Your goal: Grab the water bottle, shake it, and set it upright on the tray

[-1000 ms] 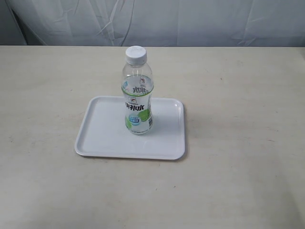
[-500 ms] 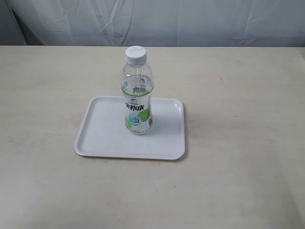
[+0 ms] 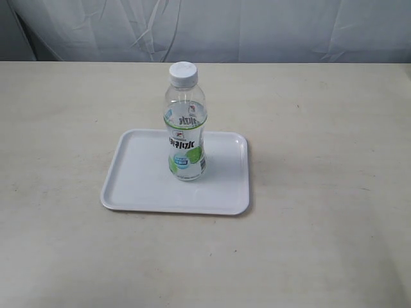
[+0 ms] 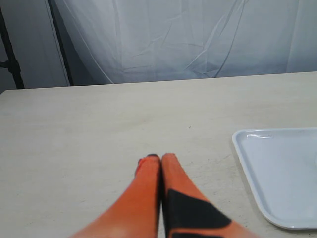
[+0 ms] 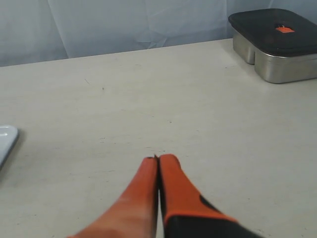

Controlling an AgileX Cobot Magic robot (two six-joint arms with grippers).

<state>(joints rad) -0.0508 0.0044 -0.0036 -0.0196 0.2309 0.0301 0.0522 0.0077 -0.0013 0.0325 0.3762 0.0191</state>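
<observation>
The water bottle [image 3: 185, 125], clear with a white cap and a white-and-green label, stands upright on the white tray [image 3: 138, 179] near the middle of the table. Neither gripper shows in the exterior view. In the left wrist view my left gripper [image 4: 159, 157] is shut, orange fingers pressed together above bare table, with a corner of the tray [image 4: 277, 171] off to one side. In the right wrist view my right gripper [image 5: 158, 158] is also shut with nothing in it; a sliver of the tray's rim [image 5: 5, 139] shows at the picture's edge. The bottle is out of both wrist views.
A metal box with a dark lid [image 5: 275, 42] sits on the table far from the right gripper. A white curtain [image 3: 225, 29] hangs behind the table's back edge. A dark stand [image 4: 11, 49] rises beyond the table in the left wrist view.
</observation>
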